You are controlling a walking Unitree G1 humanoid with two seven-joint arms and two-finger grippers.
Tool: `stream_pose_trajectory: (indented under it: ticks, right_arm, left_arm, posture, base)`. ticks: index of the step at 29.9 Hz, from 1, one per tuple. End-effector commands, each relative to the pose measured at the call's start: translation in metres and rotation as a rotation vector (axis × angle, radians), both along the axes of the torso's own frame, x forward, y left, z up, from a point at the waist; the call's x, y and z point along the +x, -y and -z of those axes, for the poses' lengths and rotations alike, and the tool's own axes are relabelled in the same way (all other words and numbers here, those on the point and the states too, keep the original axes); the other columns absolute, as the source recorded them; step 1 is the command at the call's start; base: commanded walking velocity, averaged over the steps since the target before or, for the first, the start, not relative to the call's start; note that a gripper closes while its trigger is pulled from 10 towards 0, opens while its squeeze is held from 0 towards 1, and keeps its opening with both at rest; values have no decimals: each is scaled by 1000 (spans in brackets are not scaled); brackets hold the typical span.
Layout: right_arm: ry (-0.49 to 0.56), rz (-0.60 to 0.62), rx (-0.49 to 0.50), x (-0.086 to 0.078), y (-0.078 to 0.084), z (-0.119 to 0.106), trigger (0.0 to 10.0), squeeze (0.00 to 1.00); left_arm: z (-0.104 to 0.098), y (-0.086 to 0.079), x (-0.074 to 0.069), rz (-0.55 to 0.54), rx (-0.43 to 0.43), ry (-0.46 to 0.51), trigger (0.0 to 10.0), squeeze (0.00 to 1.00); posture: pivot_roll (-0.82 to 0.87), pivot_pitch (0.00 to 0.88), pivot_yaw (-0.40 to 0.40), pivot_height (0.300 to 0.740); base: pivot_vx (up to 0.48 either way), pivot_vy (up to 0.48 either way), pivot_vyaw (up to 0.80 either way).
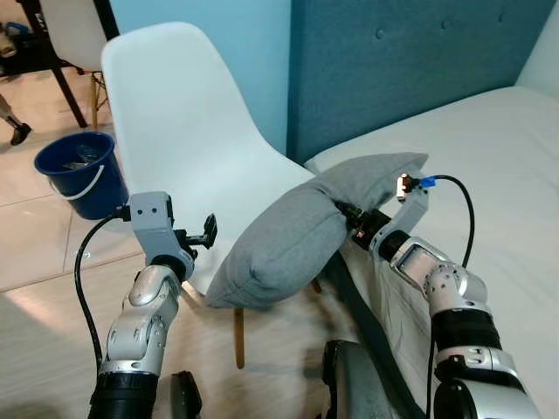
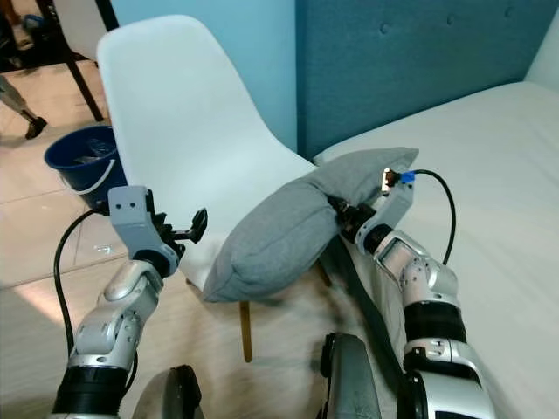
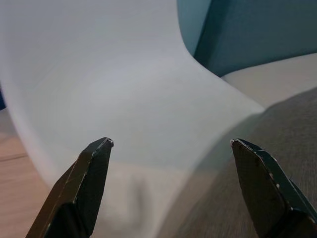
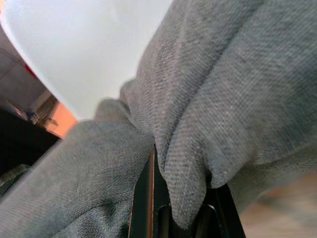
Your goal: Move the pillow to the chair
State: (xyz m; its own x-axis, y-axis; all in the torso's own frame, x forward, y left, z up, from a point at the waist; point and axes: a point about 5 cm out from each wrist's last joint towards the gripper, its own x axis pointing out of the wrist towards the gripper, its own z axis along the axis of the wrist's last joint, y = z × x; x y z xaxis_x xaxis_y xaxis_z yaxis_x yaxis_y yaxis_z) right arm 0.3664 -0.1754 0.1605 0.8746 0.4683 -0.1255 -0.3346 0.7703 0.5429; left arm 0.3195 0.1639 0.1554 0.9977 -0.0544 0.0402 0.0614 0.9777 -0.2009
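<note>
The right gripper (image 1: 347, 214) pinches the gray pillow (image 1: 301, 231) (long side slanting). The chair (image 1: 188, 131) seat probably lies just left; the left gripper (image 1: 208, 230) waits wide open.

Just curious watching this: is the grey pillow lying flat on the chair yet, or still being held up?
Held up. The right gripper pinches the grey pillow, which hangs tilted over the white chair seat's edge.

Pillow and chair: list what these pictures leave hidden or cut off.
- The chair seat under the pillow: covered by the pillow in both eye views, so contact there cannot be judged.
- Right gripper fingertips: buried in the pillow's folds, eye views and right wrist view.
- Chair legs: mostly hidden behind the pillow and seat.
- Blue bucket contents: too small to tell.
- Left gripper: open, empty.
</note>
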Motion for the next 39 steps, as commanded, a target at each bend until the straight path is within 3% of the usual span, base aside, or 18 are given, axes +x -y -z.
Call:
stream_pose_trajectory:
  ticks: [1, 5, 11, 13, 16, 22, 25, 30, 39]
  right_arm:
    - [-111, -36, -62, -3, -10, 23, 10000, 0]
    - [-145, -36, -34, -3, -15, 30, 10000, 0]
    - [-333, -6, -183, -5, -21, 64, 10000, 0]
    - [-336, 11, -182, -3, -22, 65, 10000, 0]
    - [-300, 33, -148, 4, -27, 58, 10000, 0]
    - [-164, 148, -76, 28, -39, 20, 10000, 0]
    - [-154, 165, -64, 31, -40, 16, 10000, 0]
    - [-108, 156, -11, 40, -57, -7, 10000, 0]
    - [-114, 171, -65, 41, -62, -6, 10000, 0]
  left_arm:
    - [3, -7, -5, -22, 12, -26, 10000, 0]
    - [5, -11, -12, -31, 16, -42, 10000, 0]
    - [0, -14, -17, -31, 28, -46, 10000, 0]
    - [-2, -16, -17, -34, 33, -45, 10000, 0]
    - [-7, -19, -18, -41, 41, -40, 10000, 0]
    - [-21, -27, -18, -59, 66, -17, 10000, 0]
    - [-24, -28, -18, -62, 70, -10, 10000, 0]
    - [-49, -39, -15, -85, 120, 60, 10000, 0]
    - [-68, -45, -7, -107, 139, 107, 10000, 0]
  posture:
    - [-23, 189, 0, 492]
    - [-13, 233, -1, 477]
    - [16, 282, -5, 452]
    - [23, 290, -5, 447]
    - [40, 301, -4, 443]
    - [67, 314, -12, 443]
    - [67, 314, -12, 443]
    - [78, 309, -15, 443]
    - [88, 299, -13, 443]
  base:
    - [0, 0, 0]
    - [0, 0, 0]
    - [0, 0, 0]
    - [0, 0, 0]
    - [0, 0, 0]
    - [0, 0, 0]
    - [0, 0, 0]
    - [0, 0, 0]
    - [0, 0, 0]
